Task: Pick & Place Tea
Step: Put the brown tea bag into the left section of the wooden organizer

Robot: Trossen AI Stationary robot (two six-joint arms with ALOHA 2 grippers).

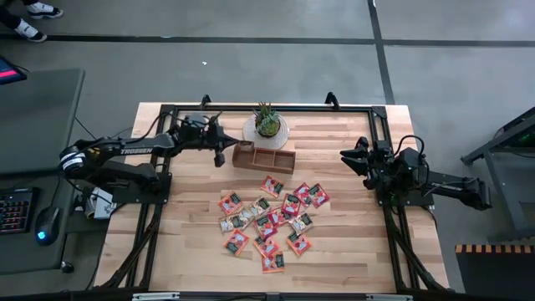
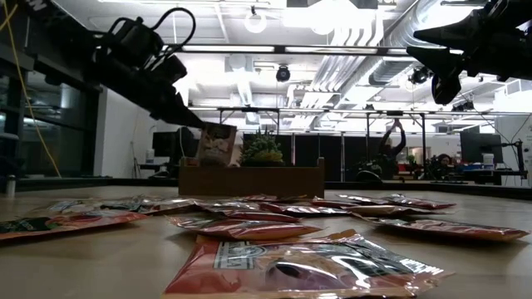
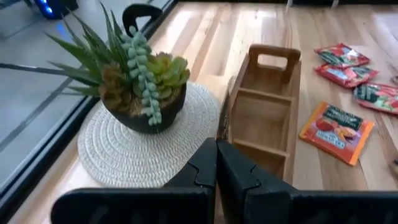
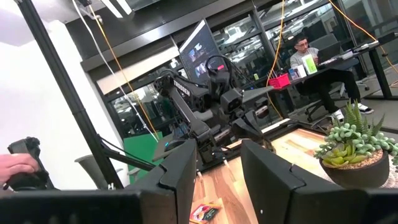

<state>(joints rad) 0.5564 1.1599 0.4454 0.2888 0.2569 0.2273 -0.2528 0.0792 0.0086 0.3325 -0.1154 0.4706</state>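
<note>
Several red-orange and pale tea sachets (image 1: 272,219) lie flat on the table's middle, near side of a brown wooden three-compartment tray (image 1: 263,157). My left gripper (image 1: 221,154) hovers at the tray's left end (image 2: 191,176), shut on one pale sachet (image 2: 219,144). In the left wrist view this sachet (image 3: 224,118) shows edge on, beside the tray's nearest compartment (image 3: 258,118). My right gripper (image 1: 346,156) is open and raised over the table's right part, away from the sachets; its fingers (image 4: 180,174) stand apart with nothing between them. My left gripper pinches the pale sachet between its two fingers, at the sachet's upper edge (image 2: 206,131). The fingers slant down from the table's left side. The sachet hangs below the fingertips, upright and lifted clear, just above the tray's left end.
A potted succulent (image 1: 267,123) on a round woven mat (image 3: 134,155) stands just behind the tray, close to my left gripper. A black frame (image 1: 167,109) borders the table. People and desks (image 4: 311,59) show in the room beyond.
</note>
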